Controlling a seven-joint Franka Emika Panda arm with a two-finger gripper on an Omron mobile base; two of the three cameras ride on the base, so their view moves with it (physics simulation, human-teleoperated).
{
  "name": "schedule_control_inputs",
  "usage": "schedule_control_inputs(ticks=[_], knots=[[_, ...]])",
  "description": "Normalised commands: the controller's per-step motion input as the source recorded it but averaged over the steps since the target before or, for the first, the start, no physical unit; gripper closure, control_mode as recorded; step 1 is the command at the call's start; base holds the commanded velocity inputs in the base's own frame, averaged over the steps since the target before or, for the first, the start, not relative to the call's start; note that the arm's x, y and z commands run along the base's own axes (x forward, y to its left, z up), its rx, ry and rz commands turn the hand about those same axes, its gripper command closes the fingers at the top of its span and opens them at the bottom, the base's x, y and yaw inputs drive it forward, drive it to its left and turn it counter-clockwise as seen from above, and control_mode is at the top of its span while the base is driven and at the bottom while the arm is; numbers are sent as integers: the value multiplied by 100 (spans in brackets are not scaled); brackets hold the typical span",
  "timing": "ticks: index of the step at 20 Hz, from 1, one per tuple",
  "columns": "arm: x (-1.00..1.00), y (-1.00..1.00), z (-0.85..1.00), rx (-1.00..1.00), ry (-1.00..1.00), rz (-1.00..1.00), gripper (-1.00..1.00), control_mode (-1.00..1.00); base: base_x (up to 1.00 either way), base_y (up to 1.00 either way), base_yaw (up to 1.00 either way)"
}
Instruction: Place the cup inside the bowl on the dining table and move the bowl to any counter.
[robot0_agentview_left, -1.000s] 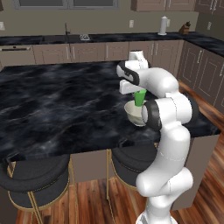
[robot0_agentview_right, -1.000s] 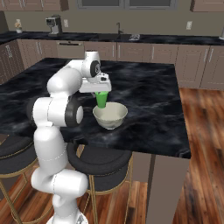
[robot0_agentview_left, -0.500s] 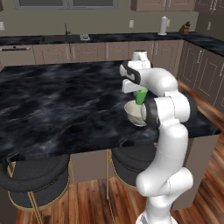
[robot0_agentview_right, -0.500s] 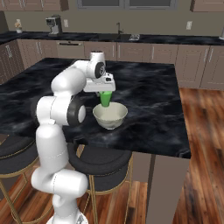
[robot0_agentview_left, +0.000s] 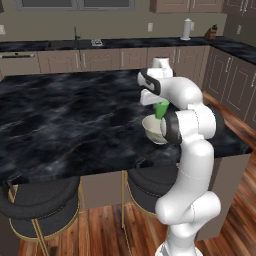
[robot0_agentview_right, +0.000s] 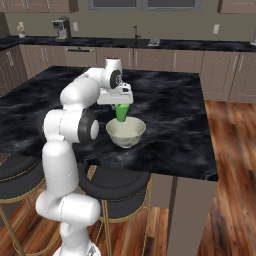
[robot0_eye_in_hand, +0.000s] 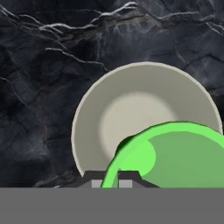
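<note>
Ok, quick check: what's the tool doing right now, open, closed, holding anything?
Tool: closed on the green cup, holding it above the bowl on the dining table.

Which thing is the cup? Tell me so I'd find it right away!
Look at the big black marble dining table with round stools beneath it. Near its front edge sits a round cream bowl, and just above it the robot's pincer holds the small bright green plastic cup. It is the only green thing there, far narrower than the bowl.
</note>
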Motion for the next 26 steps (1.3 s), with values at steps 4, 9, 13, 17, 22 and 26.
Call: schedule_control_inputs(ticks=[4,9,13,17,22,26], knots=[[0,-16,-3,0,0,0,100,-100,0,0,0],[0,-8,-11,0,0,0,100,-100,0,0,0],[0,0,-26,0,0,0,100,-100,0,0,0],[0,0,-26,0,0,0,100,-100,0,0,0],[0,0,-22,0,0,0,100,-100,0,0,0],[0,0,-26,0,0,0,100,-100,0,0,0]])
